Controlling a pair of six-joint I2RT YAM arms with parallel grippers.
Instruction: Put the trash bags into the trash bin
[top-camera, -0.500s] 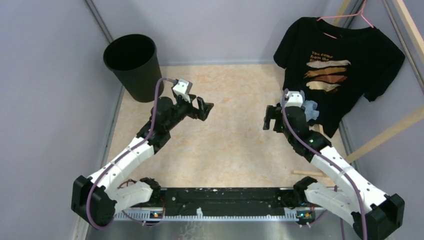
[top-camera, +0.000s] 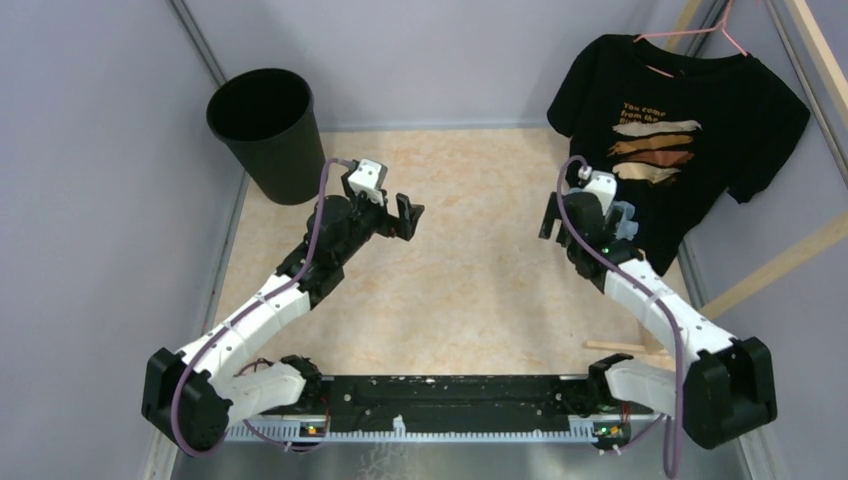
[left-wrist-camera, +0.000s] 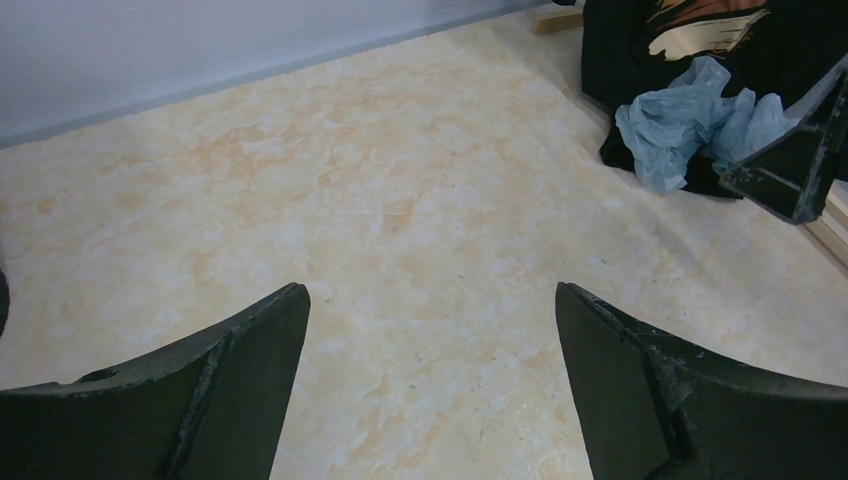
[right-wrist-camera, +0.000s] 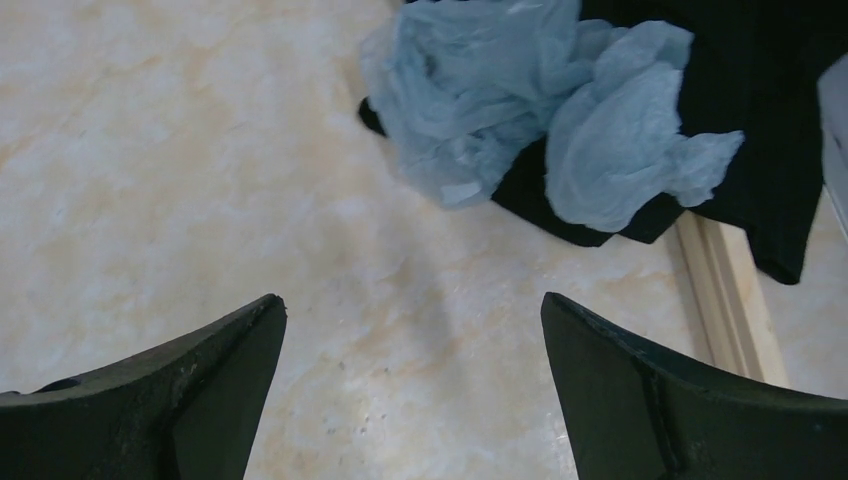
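The crumpled light-blue trash bag (right-wrist-camera: 540, 100) lies on the table against the hem of a black T-shirt, just ahead and to the right of my right gripper (right-wrist-camera: 413, 340), which is open and empty above the table. In the top view the bag (top-camera: 626, 218) is partly hidden behind the right gripper (top-camera: 550, 215). It also shows in the left wrist view (left-wrist-camera: 690, 120). The black trash bin (top-camera: 262, 130) stands upright at the far left corner. My left gripper (top-camera: 405, 215) is open and empty over the table's middle (left-wrist-camera: 430, 330), to the right of the bin.
A black printed T-shirt (top-camera: 680, 130) hangs on a pink hanger at the far right, its hem reaching the table. A wooden strip (right-wrist-camera: 725, 290) lies along the right edge. Grey walls enclose the marbled table (top-camera: 470, 290).
My right arm has swung, and its gripper has moved farther back and slightly right, closer to the bag. The left gripper has barely shifted.
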